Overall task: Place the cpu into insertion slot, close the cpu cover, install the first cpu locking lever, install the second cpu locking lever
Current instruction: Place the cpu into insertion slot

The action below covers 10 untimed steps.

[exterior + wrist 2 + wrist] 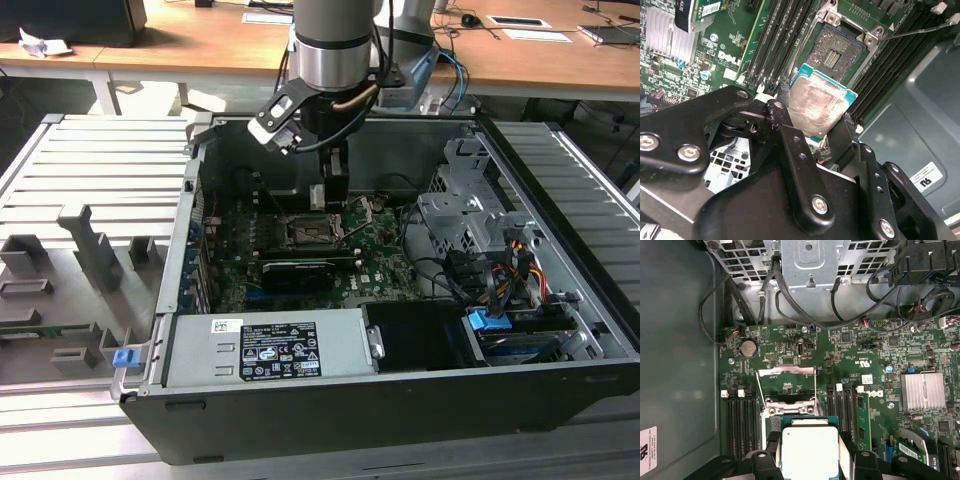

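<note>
My gripper (815, 110) is shut on the cpu (817, 107), a small square chip with a dull silvery top and green edges, clamped between the two black fingers (842, 135). In the exterior view the gripper (335, 192) hangs inside the open computer case just above the motherboard, slightly behind the insertion slot (303, 233). The slot (837, 50) lies open and bare, a short way below and ahead of the chip. In the first wrist view the cpu (810, 450) covers most of the slot, and the cpu cover (787, 371) stands raised behind it with thin levers swung up beside it.
A long black card (297, 272) lies across the board in front of the slot. Memory slots (740, 425) flank the socket. A finned heatsink (922, 390), a metal drive cage (470, 215) with cables (500, 270) and the power supply (270, 350) ring the board.
</note>
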Motion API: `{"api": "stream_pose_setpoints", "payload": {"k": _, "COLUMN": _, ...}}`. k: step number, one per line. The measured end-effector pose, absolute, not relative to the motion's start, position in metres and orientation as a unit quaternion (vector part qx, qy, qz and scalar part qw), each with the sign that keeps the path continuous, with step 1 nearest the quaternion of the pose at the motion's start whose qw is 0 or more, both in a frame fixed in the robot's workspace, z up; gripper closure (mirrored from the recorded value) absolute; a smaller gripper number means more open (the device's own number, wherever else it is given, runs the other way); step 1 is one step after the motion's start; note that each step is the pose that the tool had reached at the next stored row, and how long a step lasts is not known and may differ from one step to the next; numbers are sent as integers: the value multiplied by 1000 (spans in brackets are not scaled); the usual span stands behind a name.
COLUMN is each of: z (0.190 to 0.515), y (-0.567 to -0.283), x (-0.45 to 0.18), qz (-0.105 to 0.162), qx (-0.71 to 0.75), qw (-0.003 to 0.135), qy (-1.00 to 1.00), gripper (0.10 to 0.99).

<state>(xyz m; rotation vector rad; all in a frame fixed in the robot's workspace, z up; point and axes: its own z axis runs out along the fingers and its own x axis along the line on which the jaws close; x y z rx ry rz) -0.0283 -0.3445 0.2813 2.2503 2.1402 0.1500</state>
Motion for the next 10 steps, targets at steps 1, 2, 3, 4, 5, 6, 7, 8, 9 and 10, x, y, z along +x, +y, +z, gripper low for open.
{"api": "stream_pose_setpoints", "payload": {"k": 1, "z": 281, "y": -345, "x": -29, "qz": 48, "qx": 724, "qw": 16, "qy": 688, "gripper": 545}}
{"api": "stream_pose_setpoints", "payload": {"k": 2, "z": 280, "y": -344, "x": -30, "qz": 48, "qx": 722, "qw": 16, "qy": 690, "gripper": 545}}
{"api": "stream_pose_setpoints", "payload": {"k": 3, "z": 278, "y": -345, "x": -32, "qz": 51, "qx": 717, "qw": 13, "qy": 695, "gripper": 545}}
{"api": "stream_pose_setpoints", "payload": {"k": 4, "z": 274, "y": -344, "x": -34, "qz": 53, "qx": 707, "qw": 11, "qy": 706, "gripper": 545}}
{"api": "stream_pose_setpoints", "payload": {"k": 5, "z": 260, "y": -344, "x": -44, "qz": 53, "qx": 706, "qw": 11, "qy": 706, "gripper": 545}}
{"api": "stream_pose_setpoints", "payload": {"k": 6, "z": 250, "y": -342, "x": -44, "qz": 51, "qx": 705, "qw": 13, "qy": 707, "gripper": 545}}
{"api": "stream_pose_setpoints", "payload": {"k": 7, "z": 249, "y": -342, "x": -44, "qz": 52, "qx": 705, "qw": 15, "qy": 707, "gripper": 545}}
{"api": "stream_pose_setpoints", "payload": {"k": 8, "z": 248, "y": -342, "x": -44, "qz": 52, "qx": 705, "qw": 15, "qy": 707, "gripper": 545}}
{"api": "stream_pose_setpoints", "payload": {"k": 9, "z": 248, "y": -342, "x": -44, "qz": 52, "qx": 705, "qw": 15, "qy": 707, "gripper": 545}}
{"api": "stream_pose_setpoints", "payload": {"k": 10, "z": 247, "y": -342, "x": -44, "qz": 52, "qx": 705, "qw": 15, "qy": 707, "gripper": 545}}
